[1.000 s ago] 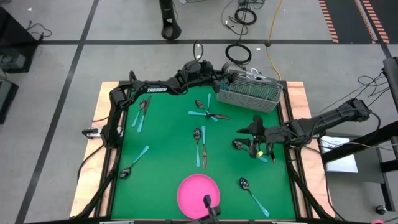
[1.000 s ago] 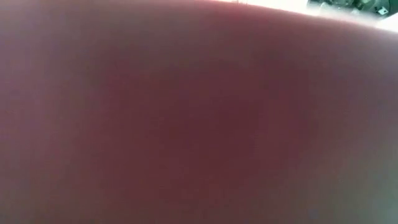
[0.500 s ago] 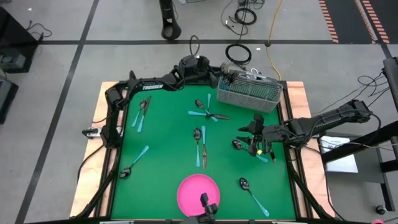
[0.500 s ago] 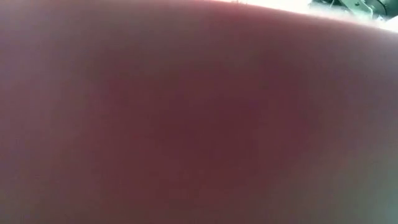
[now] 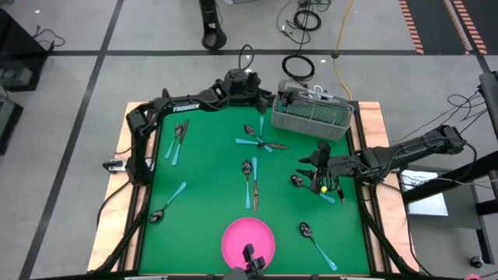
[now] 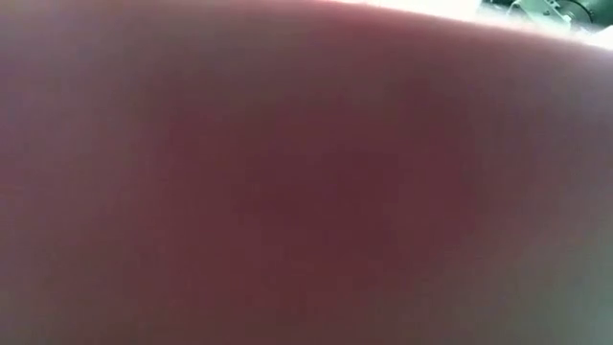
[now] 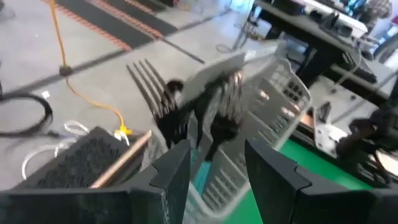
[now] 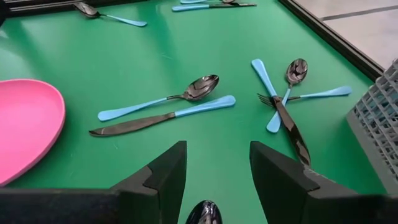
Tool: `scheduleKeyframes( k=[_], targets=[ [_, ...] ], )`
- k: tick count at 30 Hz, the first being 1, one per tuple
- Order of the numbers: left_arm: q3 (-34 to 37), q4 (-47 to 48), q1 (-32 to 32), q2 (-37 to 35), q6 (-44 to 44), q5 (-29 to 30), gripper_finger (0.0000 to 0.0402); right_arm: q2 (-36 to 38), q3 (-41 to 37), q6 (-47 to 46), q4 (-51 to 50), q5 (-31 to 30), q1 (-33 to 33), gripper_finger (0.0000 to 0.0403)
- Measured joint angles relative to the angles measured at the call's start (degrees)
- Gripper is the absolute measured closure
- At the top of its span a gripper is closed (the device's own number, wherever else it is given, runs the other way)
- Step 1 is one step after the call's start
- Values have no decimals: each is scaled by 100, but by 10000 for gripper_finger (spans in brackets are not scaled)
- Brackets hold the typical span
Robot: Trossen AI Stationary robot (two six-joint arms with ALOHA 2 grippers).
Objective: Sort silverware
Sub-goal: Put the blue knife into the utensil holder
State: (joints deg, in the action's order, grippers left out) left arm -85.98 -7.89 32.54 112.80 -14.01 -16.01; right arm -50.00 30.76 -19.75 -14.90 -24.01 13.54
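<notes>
Silverware with light-blue handles lies scattered on the green mat (image 5: 210,167). A crossed group (image 5: 261,141) is near the middle, and a spoon beside a knife (image 8: 163,113) lies toward the near edge. My right gripper (image 5: 305,167) is open and hovers well above the mat with its fingers higher than a spoon, apart from it. My left gripper (image 7: 217,152) is open at the far edge, just left of the grey wire basket (image 5: 311,117). Forks (image 7: 186,102) stand in the basket, tines up.
The pink plate (image 5: 247,241) sits at the near edge and fills the low view. More silverware lies far left (image 5: 177,140), near left (image 5: 167,204) and near right (image 5: 315,241). A raised dark frame (image 5: 360,167) borders the mat.
My left gripper has drawn back from the basket toward the table's left along the far edge, staying open. The silverware on the mat has kept its place.
</notes>
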Motion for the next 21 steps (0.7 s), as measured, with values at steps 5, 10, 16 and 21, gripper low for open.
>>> scheduleKeyframes(
  k=[5, 10, 16, 21],
  targets=[
    [-6, 570, 143, -570, 414, -566, 248, 0, 0, -54, -10, 10, 2, 238],
    [-10, 1825, -22, -1126, 1106, -628, 248, 0, 0, -51, -15, 9, 2, 238],
    [196, 3087, -595, -1580, 1615, -386, 248, 0, 0, 63, -11, 13, 2, 238],
    [495, 3870, -1157, -1782, 1746, 126, 248, 0, 0, 146, 2, 11, 2, 238]
  ],
)
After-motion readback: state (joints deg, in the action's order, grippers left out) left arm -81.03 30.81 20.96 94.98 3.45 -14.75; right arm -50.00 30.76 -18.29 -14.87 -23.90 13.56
